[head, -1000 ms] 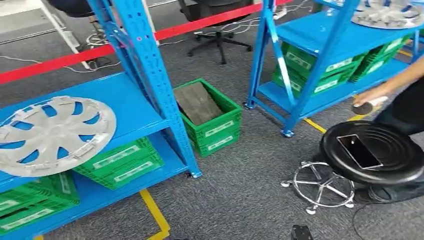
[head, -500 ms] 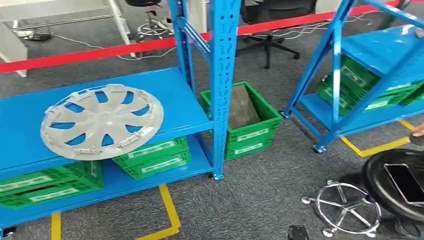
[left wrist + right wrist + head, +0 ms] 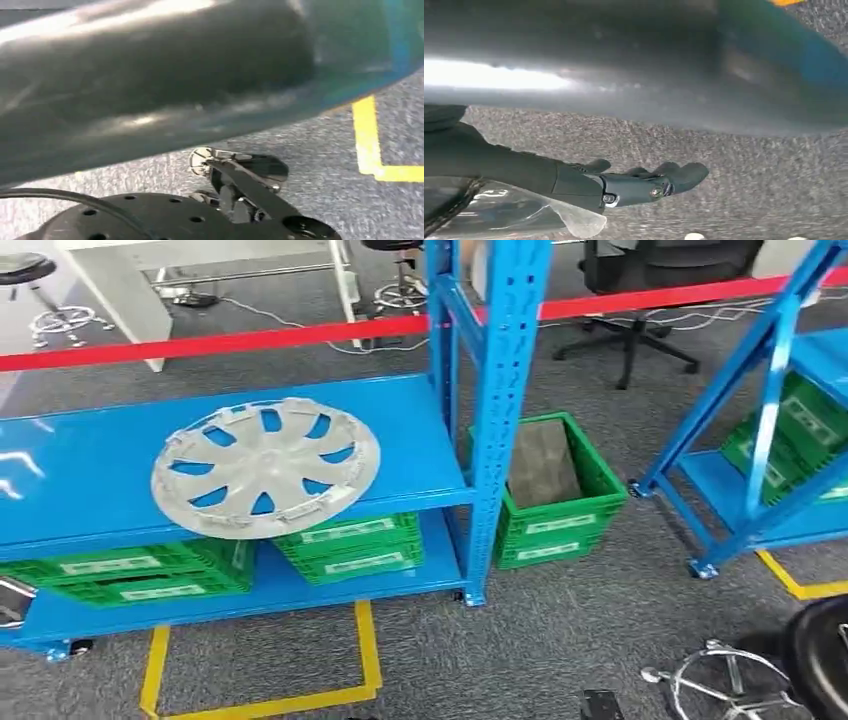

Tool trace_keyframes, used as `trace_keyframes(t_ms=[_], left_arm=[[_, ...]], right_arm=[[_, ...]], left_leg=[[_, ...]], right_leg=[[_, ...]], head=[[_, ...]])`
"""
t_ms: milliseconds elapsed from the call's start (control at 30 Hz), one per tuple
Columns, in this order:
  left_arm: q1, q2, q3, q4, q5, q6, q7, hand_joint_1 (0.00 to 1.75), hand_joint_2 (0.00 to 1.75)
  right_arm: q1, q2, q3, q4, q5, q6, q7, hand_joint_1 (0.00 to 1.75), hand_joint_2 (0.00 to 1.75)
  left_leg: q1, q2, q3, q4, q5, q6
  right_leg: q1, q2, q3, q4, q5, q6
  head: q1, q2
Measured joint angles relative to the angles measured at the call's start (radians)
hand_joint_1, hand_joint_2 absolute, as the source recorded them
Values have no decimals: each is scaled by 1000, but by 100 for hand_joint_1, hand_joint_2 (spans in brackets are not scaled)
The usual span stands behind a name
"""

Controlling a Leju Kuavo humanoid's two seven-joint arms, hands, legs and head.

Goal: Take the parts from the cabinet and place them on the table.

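Observation:
A silver hubcap (image 3: 265, 468) lies flat on the upper level of the blue shelf rack (image 3: 90, 475), left of its upright post (image 3: 505, 390). My right hand (image 3: 634, 184) hangs over the grey carpet with its dark fingers stretched out and nothing in them, far from the hubcap. In the left wrist view, dark blurred parts that look like my left hand (image 3: 260, 195) hang above the carpet; how its fingers lie is unclear.
Green crates (image 3: 345, 545) sit on the rack's lower level, and another green crate (image 3: 555, 505) stands on the floor beside the post. A second blue rack (image 3: 775, 455) is at right. A chrome stool base (image 3: 725, 685), yellow floor tape (image 3: 365, 650) and a red barrier (image 3: 230, 340) surround the spot.
The camera has swung left, so the whole scene slid right. The hubcap rack now fills the left and middle of the picture. The person's arm and most of the black stool have left the picture.

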Motion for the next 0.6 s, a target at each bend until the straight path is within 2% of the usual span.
trace_keyframes(t_ms=[33, 67, 100, 233, 267, 300, 333, 367, 400, 433, 467, 500, 533, 567, 600], left_arm=[[0, 0, 0, 0, 0, 0, 0, 0, 0], [-1, 0, 0, 0, 0, 0, 0, 0, 0], [-4, 1, 0, 0, 1, 0, 0, 0, 0], [0, 2, 2, 0, 1, 0, 0, 0, 0], [3, 0, 3, 0, 1, 0, 0, 0, 0], [0, 1, 4, -1, 2, 0, 0, 0, 0], [-3, 0, 5, -1, 2, 0, 0, 0, 0], [-5, 0, 6, -1, 2, -2, 0, 0, 0], [-6, -1, 8, -1, 2, -3, 0, 0, 0], [-6, -1, 8, -1, 2, -3, 0, 0, 0], [-5, -1, 8, -1, 2, -3, 0, 0, 0], [-5, -1, 9, -1, 3, -2, 0, 0, 0], [-5, -1, 10, -1, 4, -2, 0, 0, 0], [-6, -2, 10, -1, 5, -2, 0, 0, 175], [-8, -2, 10, -1, 8, -3, 2, 0, 175]], right_arm=[[-1, 0, 0, 0, 0, 0, 0, 0, 0], [-1, 0, 0, 0, 0, 0, 0, 0, 0], [-1, 1, 0, 0, 0, 0, 0, 0, 0], [-9, 4, 0, 0, 0, 1, 0, 0, 0], [-11, 4, 0, -2, 0, 1, 0, 0, 0], [-12, 4, 0, -2, 0, 0, -2, 0, 0], [-12, 4, 0, -2, 0, -1, -1, 0, 0], [-11, 4, 0, -2, 0, -1, -1, 0, 0], [-6, 4, 0, -2, 0, -1, 1, 0, 0], [-2, 4, 0, -2, 0, -1, 2, 0, 0], [-1, 4, 0, -2, 0, -1, 2, 0, 0], [-2, 4, -1, -2, 0, -2, 1, 0, 0], [-3, 4, -1, -3, 0, -2, 1, 0, 0], [-3, 4, -1, -3, -1, -1, 0, 0, 0], [-4, 4, -2, -3, -6, 2, 0, 0, 0]], left_leg=[[-3, 15, 47, -93, 48, 8], [-10, 51, 89, -175, 79, 20], [-24, 93, 103, -200, 57, 27], [-24, 48, 99, -216, 65, 45], [-15, 36, 111, -227, 73, 49], [-12, 27, 112, -231, 75, 54], [-10, 13, 110, -231, 75, 56], [-10, 1, 109, -231, 74, 58], [-10, -12, 109, -231, 73, 59], [-10, -29, 111, -231, 73, 59], [-10, -45, 113, -230, 73, 58], [-9, -60, 115, -229, 71, 56], [-8, -73, 118, -228, 69, 53], [-7, -84, 119, -223, 65, 47], [-11, -88, 117, -219, 62, 42]], right_leg=[[1, -13, 7, 0, -4, 1], [3, -24, 13, -1, -9, 4], [9, -35, 11, 0, -15, 12], [11, -79, 35, -12, -20, 32], [6, -44, 27, -3, -33, 37], [6, 14, 8, 36, -58, 40], [4, 44, -29, 109, -94, 41], [4, 57, -69, 188, -126, 43], [4, 63, -108, 255, -146, 45], [4, 66, -133, 287, -143, 46], [4, 66, -135, 268, -113, 46], [3, 68, -116, 210, -64, 47], [1, 74, -82, 127, -10, 47], [-5, 102, -45, 35, 37, 48], [-4, 116, -39, 20, 16, 47]], head=[[0, 0], [0, 0], [1, 0], [0, 0], [2, 0], [8, 0], [11, 0], [13, 0], [14, 0], [14, 0], [14, 0], [13, 0], [13, 0], [14, 0], [14, 0]])
